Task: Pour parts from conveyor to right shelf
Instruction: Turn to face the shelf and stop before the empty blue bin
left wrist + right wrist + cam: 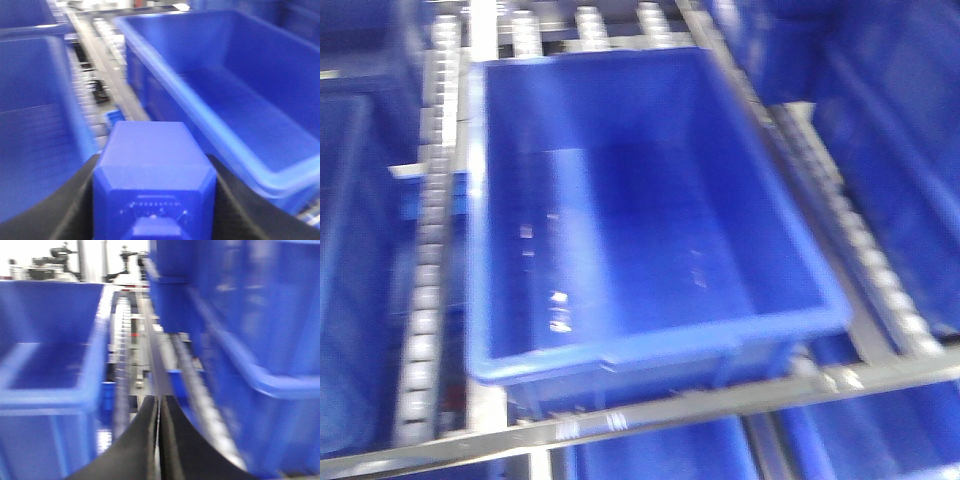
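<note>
— Blue everywhere! Where is the part?

— Look at the left wrist view; the small royal-blue plastic block (pixel 152 145) sits in the left claw (pixel 155 200); the black fingers (pixel 70 207) press on its two sides, so that claw is clamped on the block.

— And the other claw?

— The right claw (pixel 159 432) has its tips pushed together with nothing between them; it points along the white roller tracks (pixel 120 355), in the gap between two bins.

— Where does the block go?

— I think it goes into the big blue plastic box-shaped bin (pixel 260 55) on the shiny steel shelf (pixel 720 400); from the front that bin looks bare inside, but the picture is blurry.

— Which way is the bin from the block?

— It lies to the right of the block and a bit ahead; its near rim runs away from the claw, so its long side goes front to back; a second blue bin (pixel 30 125) sits on the left, about as near; rollers lie between the two.

— So which arm does the job?

— The left one, I guess, since it has the block; it needs to swing right and pass over that near rim before it lets go; if it lets go too soon, the block may land on the rollers.
</note>
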You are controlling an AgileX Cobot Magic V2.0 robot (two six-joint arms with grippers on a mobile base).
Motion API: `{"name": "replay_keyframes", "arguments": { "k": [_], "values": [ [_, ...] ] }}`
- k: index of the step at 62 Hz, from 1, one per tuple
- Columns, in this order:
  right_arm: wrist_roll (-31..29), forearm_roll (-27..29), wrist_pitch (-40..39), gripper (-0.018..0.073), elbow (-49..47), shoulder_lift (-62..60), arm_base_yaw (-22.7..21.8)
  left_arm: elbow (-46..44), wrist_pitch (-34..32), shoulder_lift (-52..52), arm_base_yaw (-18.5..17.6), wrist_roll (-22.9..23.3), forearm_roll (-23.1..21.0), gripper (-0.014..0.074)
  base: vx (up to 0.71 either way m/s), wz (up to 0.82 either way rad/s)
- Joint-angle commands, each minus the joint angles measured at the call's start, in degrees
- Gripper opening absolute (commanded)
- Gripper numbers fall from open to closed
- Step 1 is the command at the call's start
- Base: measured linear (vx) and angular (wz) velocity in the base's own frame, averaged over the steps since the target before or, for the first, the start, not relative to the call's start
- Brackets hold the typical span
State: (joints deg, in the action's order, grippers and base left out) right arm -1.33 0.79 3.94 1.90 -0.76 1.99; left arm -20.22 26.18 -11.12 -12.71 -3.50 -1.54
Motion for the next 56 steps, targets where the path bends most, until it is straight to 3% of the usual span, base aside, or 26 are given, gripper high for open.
{"name": "replay_keyframes", "arguments": {
  "k": [1, 25, 56],
  "values": [
    [-0.25, -0.16, -4.29, -0.0009, 0.83, -0.83, -0.35, -1.52, -4.61, -0.56, -0.26, 0.14, -0.17, -0.0006, 0.13, 0.53],
    [-0.25, -0.16, -4.29, -0.0009, 0.83, -0.83, -0.35, -1.52, -4.61, -0.56, -0.26, 0.14, -0.17, -0.0006, 0.08, 0.29],
    [-0.25, -0.16, -4.29, -0.0009, 0.83, -0.83, -0.35, -1.52, -4.61, -0.56, -0.26, 0.14, -0.17, -0.0006, 0.05, 0.06]
  ]
}}
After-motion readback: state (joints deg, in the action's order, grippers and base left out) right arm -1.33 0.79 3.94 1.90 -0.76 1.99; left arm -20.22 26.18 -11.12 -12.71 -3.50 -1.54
